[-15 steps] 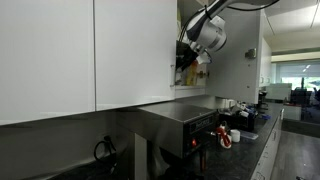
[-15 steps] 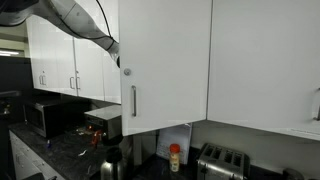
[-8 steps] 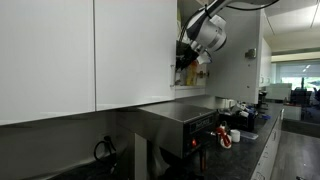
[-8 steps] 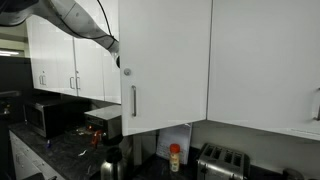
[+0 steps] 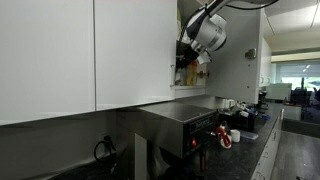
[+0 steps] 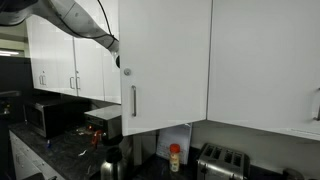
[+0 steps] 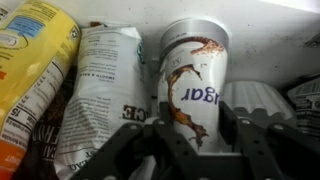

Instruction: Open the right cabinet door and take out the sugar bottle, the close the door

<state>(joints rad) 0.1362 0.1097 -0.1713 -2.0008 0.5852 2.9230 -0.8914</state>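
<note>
In the wrist view, which stands upside down, the sugar bottle is a pale cylinder with a brown swirl and the word "sugar" on its label. It stands on the cabinet shelf between my gripper. The black fingers are closing on both of its sides, but the gripper is not yet shut on it. In an exterior view the gripper reaches into the cabinet opening. The right cabinet door hangs swung open with its silver handle near its left edge. My arm passes behind it, and the bottle is hidden there.
A yellow container and a white printed bag crowd the shelf on one side of the bottle, a ribbed white container on the other. Below on the counter stand a toaster, a microwave and a small jar.
</note>
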